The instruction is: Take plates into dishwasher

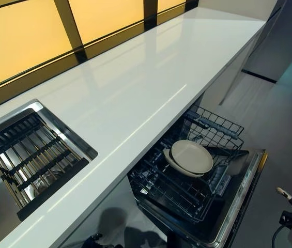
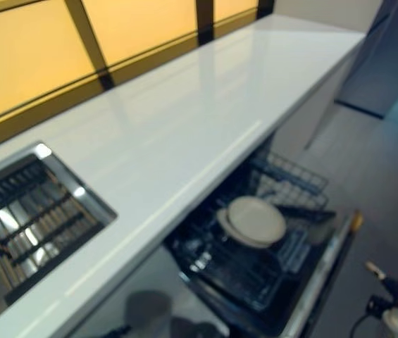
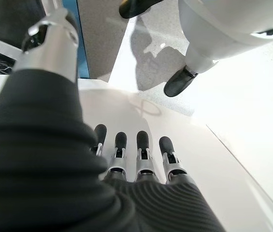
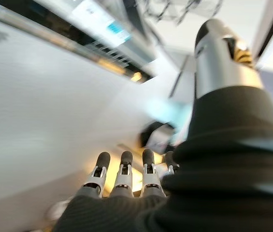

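Note:
Two cream plates (image 1: 191,157) lie stacked, nearly flat, in the dishwasher's black wire rack (image 1: 172,192). The rack is pulled out over the lowered door (image 1: 241,199), below the edge of the white counter (image 1: 151,77). My right hand (image 4: 122,178) hangs low at the right, beside the door and away from the plates, its fingers straight with nothing in them. My left hand (image 3: 142,157) also hangs down with straight fingers and holds nothing. No plate shows on the counter.
A steel sink (image 1: 58,132) with a dark slatted drain rack (image 1: 29,157) is set into the counter at the left. Amber window panels (image 1: 27,36) run along the back. Grey floor (image 1: 285,129) lies right of the dishwasher.

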You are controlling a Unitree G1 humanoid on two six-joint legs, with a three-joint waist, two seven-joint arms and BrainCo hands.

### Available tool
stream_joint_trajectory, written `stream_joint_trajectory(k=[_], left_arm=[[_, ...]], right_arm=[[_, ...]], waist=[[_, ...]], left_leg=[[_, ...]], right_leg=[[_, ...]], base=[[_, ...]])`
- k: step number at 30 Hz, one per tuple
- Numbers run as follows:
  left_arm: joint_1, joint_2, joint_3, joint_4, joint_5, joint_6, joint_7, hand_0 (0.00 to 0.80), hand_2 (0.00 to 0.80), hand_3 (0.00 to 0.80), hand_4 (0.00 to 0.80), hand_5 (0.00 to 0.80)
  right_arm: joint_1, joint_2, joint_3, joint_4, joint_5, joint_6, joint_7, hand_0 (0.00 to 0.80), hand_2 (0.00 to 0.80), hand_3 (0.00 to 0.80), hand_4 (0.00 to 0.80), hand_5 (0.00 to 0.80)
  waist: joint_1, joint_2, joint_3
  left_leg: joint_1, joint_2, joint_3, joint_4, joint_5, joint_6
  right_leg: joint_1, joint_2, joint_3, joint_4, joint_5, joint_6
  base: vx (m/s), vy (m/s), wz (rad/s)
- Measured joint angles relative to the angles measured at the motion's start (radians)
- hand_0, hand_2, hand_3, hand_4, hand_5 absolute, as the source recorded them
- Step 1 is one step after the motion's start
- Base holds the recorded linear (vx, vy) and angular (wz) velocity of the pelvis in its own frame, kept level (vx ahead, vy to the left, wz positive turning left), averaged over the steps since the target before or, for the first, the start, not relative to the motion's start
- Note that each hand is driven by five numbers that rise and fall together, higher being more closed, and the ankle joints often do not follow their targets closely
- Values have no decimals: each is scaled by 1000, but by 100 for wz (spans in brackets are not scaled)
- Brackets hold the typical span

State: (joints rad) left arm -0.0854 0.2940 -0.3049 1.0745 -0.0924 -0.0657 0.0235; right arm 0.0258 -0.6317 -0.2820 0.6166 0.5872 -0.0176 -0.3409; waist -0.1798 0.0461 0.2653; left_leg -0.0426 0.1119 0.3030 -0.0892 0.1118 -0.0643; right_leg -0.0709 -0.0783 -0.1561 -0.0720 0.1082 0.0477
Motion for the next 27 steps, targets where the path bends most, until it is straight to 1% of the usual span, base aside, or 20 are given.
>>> stream_joint_trajectory(k=[3,5,6,8,11,12,15,17,18,20,23,27], left_arm=[[-19,-5,-39,-1,-2,-7,7,0,0,0,0,0],[-43,-13,-70,-18,-9,-14,16,0,0,0,0,0],[-49,-15,-74,-25,-10,-14,18,0,0,0,0,0],[-83,-27,-93,-38,-12,-20,25,0,0,0,0,0],[-117,-33,-107,-62,-32,-33,47,0,0,0,0,0],[-136,-36,-107,-65,-44,-35,50,0,0,0,0,0],[-164,-38,-112,-68,-51,-36,51,0,0,0,0,0],[-172,-38,-133,-66,-58,-37,53,0,0,0,0,0],[-179,-36,-148,-65,-66,-40,55,0,0,0,0,0],[-182,-36,-149,-64,-85,-49,57,0,0,0,0,0],[-185,-35,-146,-62,-97,-59,66,0,0,0,0,0],[-194,-35,-145,-62,-98,-73,68,0,0,0,0,0]], right_arm=[[-21,1,-2,79,78,-3,8,0,0,0,0,0],[-52,3,-1,96,136,-10,21,0,0,0,0,0],[-62,6,0,100,147,-17,24,0,0,0,0,0],[-111,18,5,110,183,-31,29,0,0,0,0,0],[-183,42,44,115,239,-62,45,0,0,0,0,0],[-211,45,64,117,259,-74,58,0,0,0,0,0],[-259,59,67,136,310,-100,96,0,0,0,0,0],[-278,63,66,175,341,-123,123,0,0,0,0,0],[-279,59,62,193,372,-142,141,0,0,0,0,0],[-282,56,60,219,417,-157,180,0,0,0,0,0],[-289,54,55,244,475,-160,252,0,0,0,0,0],[-301,42,56,258,486,-162,301,0,0,0,0,0]], waist=[[1,32,16],[1,71,50],[1,81,59],[2,118,111],[3,143,164],[5,148,183],[7,155,206],[12,155,207],[23,154,208],[30,155,208],[33,164,211],[34,184,211]], left_leg=[[-23,-8,0,0,7,4],[-53,-18,5,3,13,12],[-61,-20,7,4,16,15],[-81,-28,16,4,22,23],[-113,-33,24,6,26,28],[-130,-34,25,12,29,33],[-147,-39,24,17,34,38],[-147,-47,22,28,33,39],[-148,-52,23,33,31,39],[-153,-57,22,39,31,38],[-169,-59,15,65,25,31],[-184,-48,13,92,18,19]], right_leg=[[-27,-9,1,6,3,3],[-64,-19,8,17,8,9],[-74,-21,9,19,10,10],[-107,-29,13,39,12,14],[-166,-36,27,81,5,15],[-192,-41,30,109,-3,16],[-238,-51,33,177,-32,16],[-271,-67,33,261,-75,14],[-293,-78,33,306,-101,17],[-324,-91,34,368,-135,14],[-362,-103,34,444,-174,6],[-391,-101,35,496,-199,-10]], base=[[-132,67,-1],[-159,69,-5],[-167,49,-8],[-159,29,-8],[-155,3,-9],[-119,-26,-4],[-66,-34,3],[-65,-36,7],[-51,-44,6],[-45,-40,7],[-37,-34,7],[-7,-8,1]])
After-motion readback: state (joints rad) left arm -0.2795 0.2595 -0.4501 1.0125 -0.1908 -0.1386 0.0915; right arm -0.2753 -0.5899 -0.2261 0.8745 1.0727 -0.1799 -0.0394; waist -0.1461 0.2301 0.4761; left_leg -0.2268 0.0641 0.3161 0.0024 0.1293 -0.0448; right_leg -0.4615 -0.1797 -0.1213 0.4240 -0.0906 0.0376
